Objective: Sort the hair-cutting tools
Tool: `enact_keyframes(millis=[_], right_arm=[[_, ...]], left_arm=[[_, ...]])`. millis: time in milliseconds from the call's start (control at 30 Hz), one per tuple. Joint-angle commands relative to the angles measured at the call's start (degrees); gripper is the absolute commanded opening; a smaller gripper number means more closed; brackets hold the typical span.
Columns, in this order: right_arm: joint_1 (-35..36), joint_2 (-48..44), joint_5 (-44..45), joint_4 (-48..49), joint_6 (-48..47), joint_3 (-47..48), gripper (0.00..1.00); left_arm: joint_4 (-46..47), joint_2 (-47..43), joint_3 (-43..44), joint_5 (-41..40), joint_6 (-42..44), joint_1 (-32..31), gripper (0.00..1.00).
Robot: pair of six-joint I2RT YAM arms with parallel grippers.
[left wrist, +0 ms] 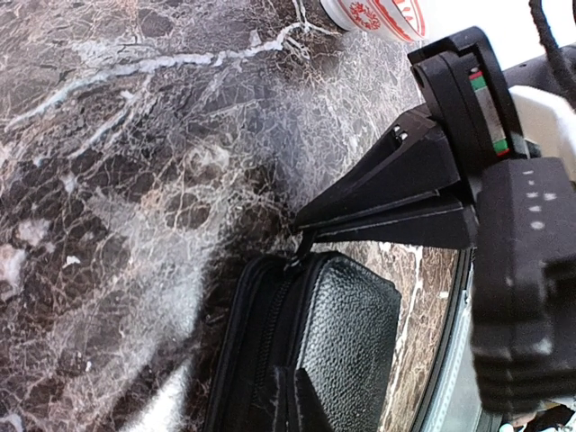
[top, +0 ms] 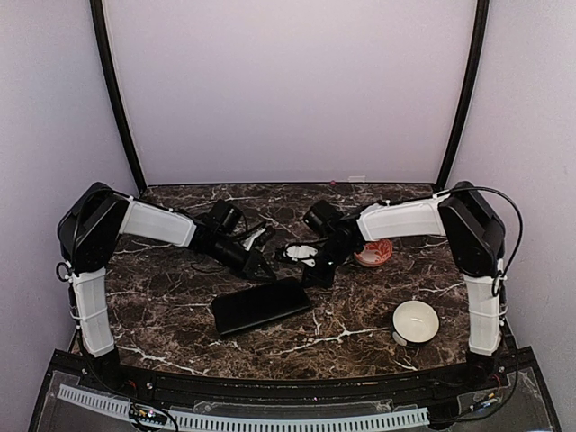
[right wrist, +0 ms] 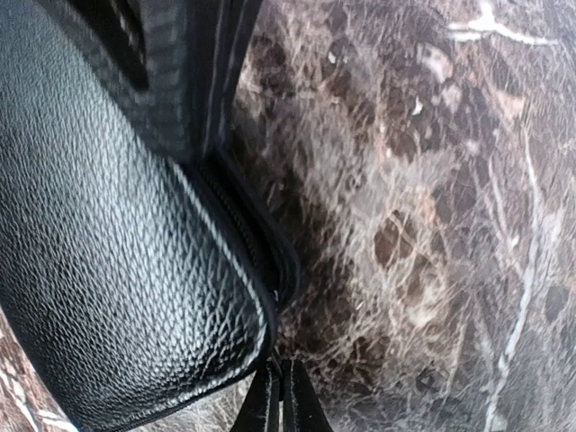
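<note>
The black zipped case [top: 261,306] lies flat mid-table. My right gripper [top: 317,277] is shut on the case's zipper pull [left wrist: 301,250] at its far corner. Its closed tips show in the right wrist view [right wrist: 279,400] and in the left wrist view [left wrist: 304,227]. My left gripper [top: 267,269] is shut, and its tips [left wrist: 297,400] rest on the case's lid [left wrist: 346,333] beside the zipper. A small white looped item, seemingly scissors [top: 300,253], lies just behind the grippers. The comb and the sticks are out of view.
An orange patterned bowl [top: 372,255] stands right of the right gripper and also shows in the left wrist view [left wrist: 378,13]. A white bowl [top: 416,321] stands at the near right. The dark marble table [top: 171,306] ends at a black front rail.
</note>
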Motion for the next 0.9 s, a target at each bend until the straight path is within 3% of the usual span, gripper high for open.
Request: enact_keyframes(millis=[0, 333, 633, 767, 867], right_arm=[[-0.4, -4.2, 3.2, 1.7, -1.9, -4.2, 0.00], [-2.4, -11.7, 3.7, 0.2, -2.4, -13.0, 0.00], [0.8, -14.1, 3.7, -0.6, -1.8, -16.5, 0.00], [0.8, -13.8, 4.5, -0.5, -1.5, -15.9, 0.00], [0.8, -13.8, 4.0, -0.3, -1.2, -15.9, 0.00]], left_arm=[[-1.5, -0.4, -1.0, -0.3, 0.6, -0.6, 0.00], [1.9, -4.2, -5.1, -2.1, -0.3, -0.7, 0.00], [3.6, -4.9, -6.1, -6.2, -1.9, -0.2, 0.01], [5.6, -13.0, -9.7, -18.7, -2.8, -1.4, 0.24], [10.0, -19.4, -13.8, -21.2, -3.9, -4.3, 0.39]])
